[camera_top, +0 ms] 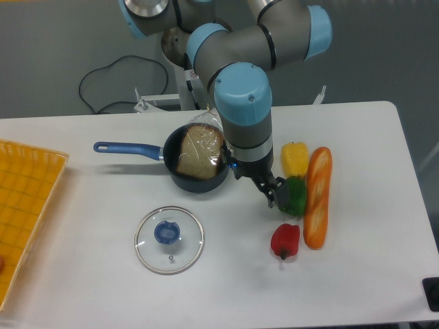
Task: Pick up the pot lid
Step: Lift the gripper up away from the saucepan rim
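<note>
From where I'm standing, the blue-and-grey jointed robot arm [243, 110] is reaching down from the far side of the white table [363, 288], and its black two-finger claw [257, 188] is hanging with its fingers spread, gripping nothing. The round clear-glass lid with a thin metallic rim and a blue knob [185, 248] is lying on the tabletop, on the camera's side of the black round pan with a long blue handle [197, 185], just beside it but not touching.

What's worrying me is the sideways trip. If the claw is travelling too low, a finger could be catching the pan's wall. Coming down off-centre, it could be pressing a fingertip onto the glass and sending the lid skating. The knob is looking smooth and rounded, so a grip too high could be sliding off its top; one finger arriving first could be nudging everything along. Glass this clear is also making its height hard to judge, and a knob pinched off-centre could be letting the lid tilt while rising.

The lid itself is looking flat and upright, knob upward, its rim catching pale light, with a tiny vent [171, 258] showing near the camera-side edge.
</note>
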You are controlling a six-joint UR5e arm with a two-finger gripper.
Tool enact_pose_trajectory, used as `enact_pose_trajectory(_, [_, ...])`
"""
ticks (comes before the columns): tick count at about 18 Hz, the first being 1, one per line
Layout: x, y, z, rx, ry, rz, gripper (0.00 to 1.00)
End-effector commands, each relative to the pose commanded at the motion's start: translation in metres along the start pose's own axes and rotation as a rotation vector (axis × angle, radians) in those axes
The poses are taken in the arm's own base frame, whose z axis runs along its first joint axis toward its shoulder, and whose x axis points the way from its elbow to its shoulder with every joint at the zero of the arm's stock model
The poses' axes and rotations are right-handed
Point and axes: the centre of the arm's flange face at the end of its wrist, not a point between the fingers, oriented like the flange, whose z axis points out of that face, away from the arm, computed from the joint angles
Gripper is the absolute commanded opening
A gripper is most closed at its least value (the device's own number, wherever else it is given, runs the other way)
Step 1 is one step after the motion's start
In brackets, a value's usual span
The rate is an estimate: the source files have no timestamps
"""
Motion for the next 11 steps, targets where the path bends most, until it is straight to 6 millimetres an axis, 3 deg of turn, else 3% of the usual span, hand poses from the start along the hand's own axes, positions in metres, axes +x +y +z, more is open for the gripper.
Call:
enact_pose_trajectory(5, [0.004, -0.001, -0.002, 0.009, 0.003, 0.001, 1.00])
enact_pose_trajectory(8, [0.012, -0.006, 0.011, 0.083, 0.051, -0.027, 1.00])
enact_pose_trajectory(11, [0.020, -0.004, 0.012, 0.125, 0.005, -0.188, 1.00])
